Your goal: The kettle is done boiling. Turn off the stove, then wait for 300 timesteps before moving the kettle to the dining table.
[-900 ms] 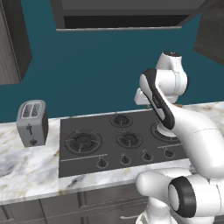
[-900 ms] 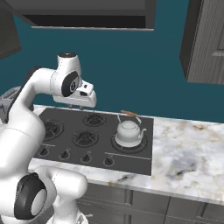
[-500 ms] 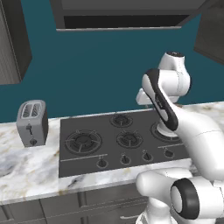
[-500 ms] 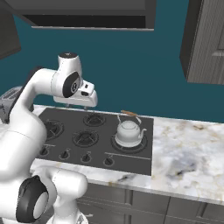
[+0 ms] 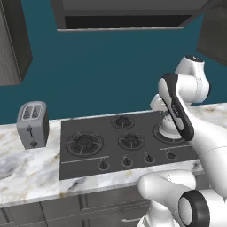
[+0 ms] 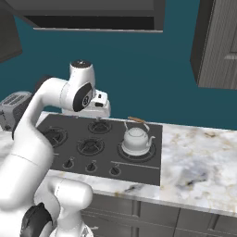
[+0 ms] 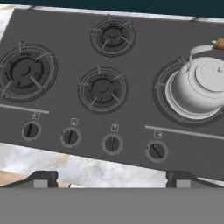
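Observation:
The whitish kettle (image 6: 136, 140) stands upright on the right burner of the dark stove (image 6: 88, 134); in the hand view the kettle (image 7: 199, 87) is at the right edge. In the left base view my forearm hides most of the kettle (image 5: 167, 129). My gripper (image 7: 111, 179) hangs open above the stove's front edge, jaws spread wide with nothing between them. Below it runs the row of knobs (image 7: 112, 143); the knob (image 7: 155, 151) nearest the kettle has a slanted mark. From the right base view the gripper (image 6: 100, 121) is left of the kettle, apart from it. The dining table is out of view.
A grey two-slot toaster (image 5: 32, 124) stands on the marble counter (image 5: 26, 173) left of the stove. More marble counter (image 6: 199, 162) stretches right of the stove. A dark hood (image 5: 124, 15) and dark cabinets (image 6: 215, 41) hang above.
My arm and hand have swung to the right above the stove, closer to the kettle. The kettle has not moved.

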You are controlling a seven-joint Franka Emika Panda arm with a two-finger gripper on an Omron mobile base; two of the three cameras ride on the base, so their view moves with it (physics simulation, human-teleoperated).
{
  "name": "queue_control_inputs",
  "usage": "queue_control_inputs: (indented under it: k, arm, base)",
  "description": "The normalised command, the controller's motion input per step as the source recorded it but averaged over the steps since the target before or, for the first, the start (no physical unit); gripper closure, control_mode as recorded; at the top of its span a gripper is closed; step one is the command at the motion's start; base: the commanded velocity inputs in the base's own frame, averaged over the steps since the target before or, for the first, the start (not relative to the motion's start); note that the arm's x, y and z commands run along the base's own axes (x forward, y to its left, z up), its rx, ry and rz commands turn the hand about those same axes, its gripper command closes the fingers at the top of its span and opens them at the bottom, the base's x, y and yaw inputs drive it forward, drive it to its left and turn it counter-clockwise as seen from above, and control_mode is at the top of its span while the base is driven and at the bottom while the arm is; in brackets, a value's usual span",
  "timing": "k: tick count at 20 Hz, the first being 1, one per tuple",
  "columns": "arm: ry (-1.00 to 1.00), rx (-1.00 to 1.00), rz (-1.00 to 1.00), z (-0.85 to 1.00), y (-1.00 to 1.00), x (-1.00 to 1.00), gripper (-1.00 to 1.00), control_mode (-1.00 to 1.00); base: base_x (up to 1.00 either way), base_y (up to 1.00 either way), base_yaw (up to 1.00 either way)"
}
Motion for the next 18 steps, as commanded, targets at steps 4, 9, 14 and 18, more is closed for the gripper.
queue_control_inputs:
  k: [4,9,14,18]
  arm:
    - [-0.05,0.0,0.08,-0.2,-0.34,-0.34,-1.0,-1.0]
    - [-0.05,-0.03,0.08,-0.36,-0.29,-0.34,-1.0,-1.0]
    - [0.0,-0.13,0.08,-0.43,-0.11,-0.17,-1.0,-1.0]
    - [-0.02,-0.15,0.08,-0.41,-0.1,-0.09,-1.0,-1.0]
  base:
    - [0.0,0.0,0.0]
    - [0.0,0.0,0.0]
    - [0.0,0.0,0.0]
    - [0.0,0.0,0.0]
